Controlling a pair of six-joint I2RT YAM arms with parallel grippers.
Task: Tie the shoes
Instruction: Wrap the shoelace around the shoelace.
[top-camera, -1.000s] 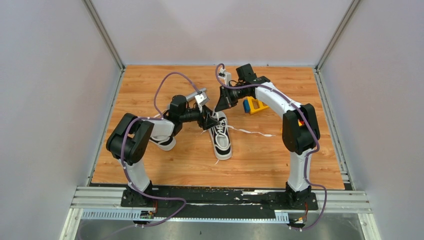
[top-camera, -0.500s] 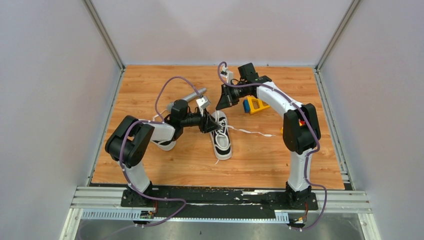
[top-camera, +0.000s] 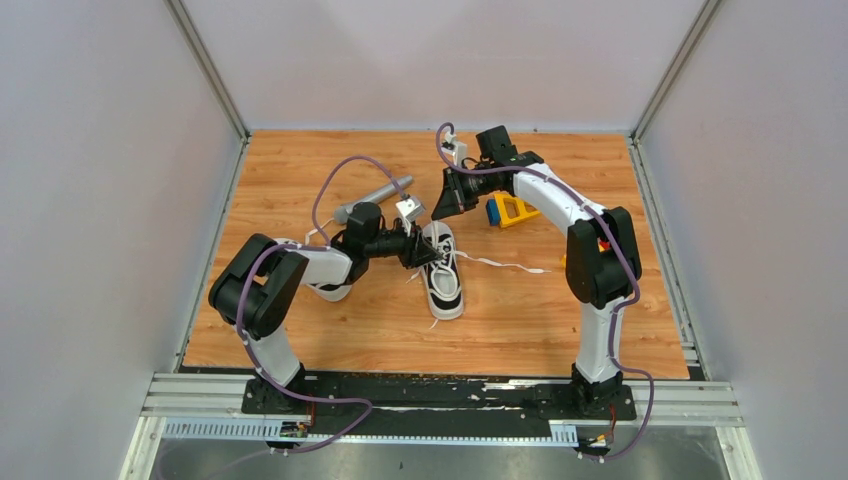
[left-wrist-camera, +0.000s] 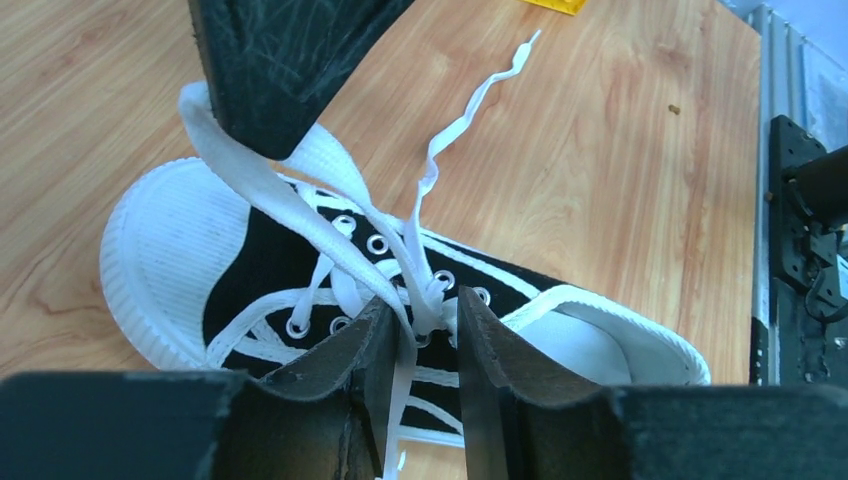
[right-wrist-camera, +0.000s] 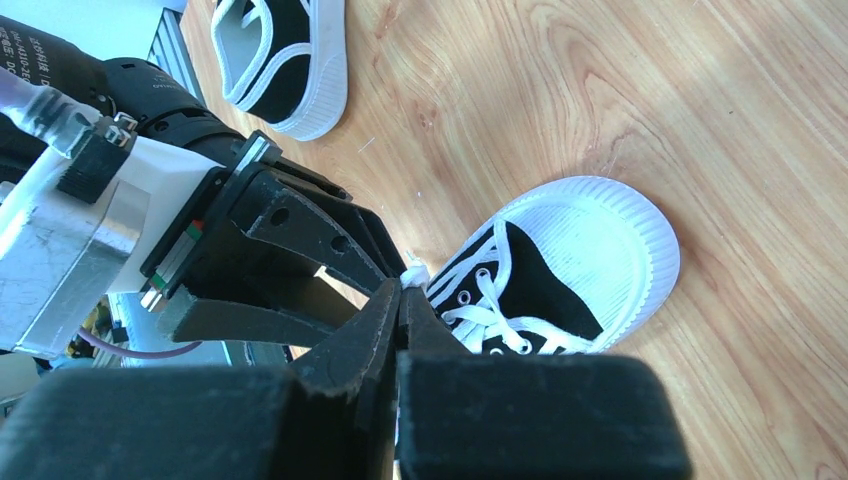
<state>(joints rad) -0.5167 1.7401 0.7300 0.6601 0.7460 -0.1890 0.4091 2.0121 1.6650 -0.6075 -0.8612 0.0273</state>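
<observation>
Centrally on the wood-grain desk (top-camera: 560, 320), one black-and-white canvas sneaker (top-camera: 443, 275) is resting on its sole; its twin (top-camera: 330, 288) is sitting beneath the left arm. Right fingers (left-wrist-camera: 270, 60) are clamping a long white lace (left-wrist-camera: 262, 182), holding it taut above the toe cap. Left fingers (left-wrist-camera: 340, 365) are standing narrow around the laces' crossing; whether they are pinching it, I cannot tell.

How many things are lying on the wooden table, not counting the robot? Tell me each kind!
Shoes: 2
Yellow-and-blue object: 1
Grey cylinder: 1
Total: 4
</observation>
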